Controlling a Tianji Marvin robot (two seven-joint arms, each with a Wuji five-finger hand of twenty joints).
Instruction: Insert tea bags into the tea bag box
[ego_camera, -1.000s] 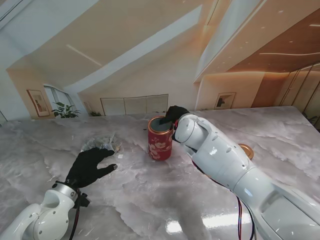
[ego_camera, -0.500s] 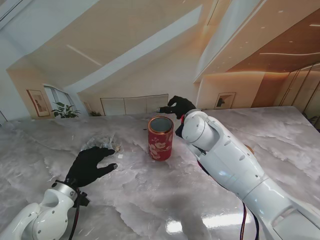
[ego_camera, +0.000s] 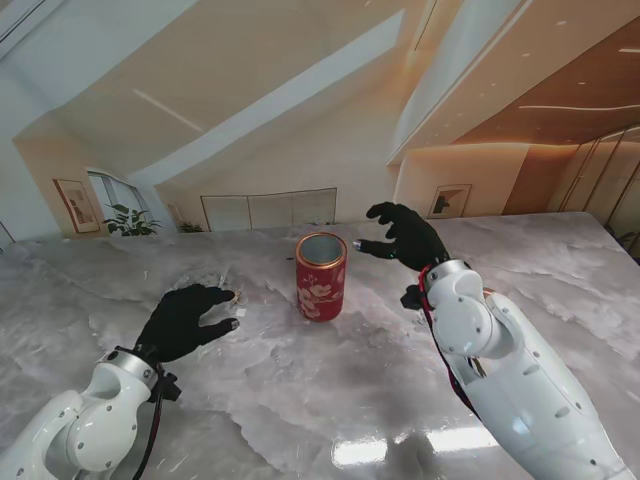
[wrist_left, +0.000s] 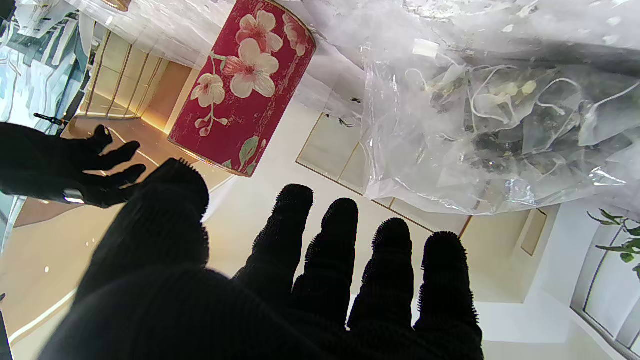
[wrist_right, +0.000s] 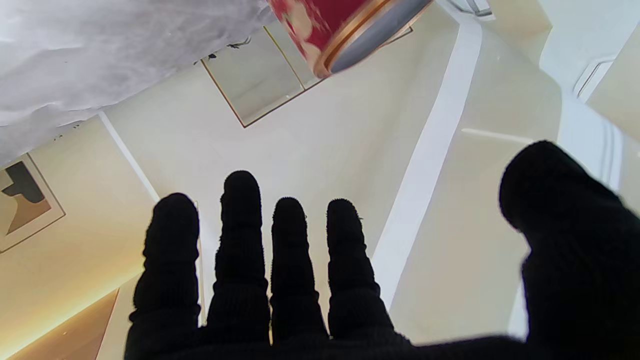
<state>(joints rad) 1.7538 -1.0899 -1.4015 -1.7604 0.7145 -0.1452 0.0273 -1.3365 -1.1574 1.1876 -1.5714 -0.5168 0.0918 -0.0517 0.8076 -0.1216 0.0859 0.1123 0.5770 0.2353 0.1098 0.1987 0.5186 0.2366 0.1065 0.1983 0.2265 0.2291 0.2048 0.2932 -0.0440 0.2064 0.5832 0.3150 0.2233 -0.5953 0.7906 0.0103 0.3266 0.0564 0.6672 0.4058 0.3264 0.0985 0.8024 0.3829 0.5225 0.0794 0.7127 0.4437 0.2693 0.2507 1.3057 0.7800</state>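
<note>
Nearest the stand camera, the left hand (ego_camera: 185, 320) lies palm down over the marble worktop (ego_camera: 300, 400), fingers loosely spread and holding nothing; it has barely shifted from half a second ago. Just beyond its fingertips sits one clear plastic bag (wrist_left: 500, 110), crumpled, with several pale tea bags (wrist_left: 505, 100) on strings heaped inside; they overlap too much to count.

Farther on, near the middle of the worktop, stands the single tea bag box (ego_camera: 321, 276), a red round tin with white blossoms and a gold rim, upright, its mouth uncovered. Its contents cannot be made out.

The right hand (ego_camera: 400, 236) differs most. A second ago it was over the tin's mouth; now it has pulled back to the right and floats clear of the tin, well above the rim, fingers apart and empty. The right wrist view shows four fingers (wrist_right: 240, 240) and the thumb splayed with nothing between them.
</note>
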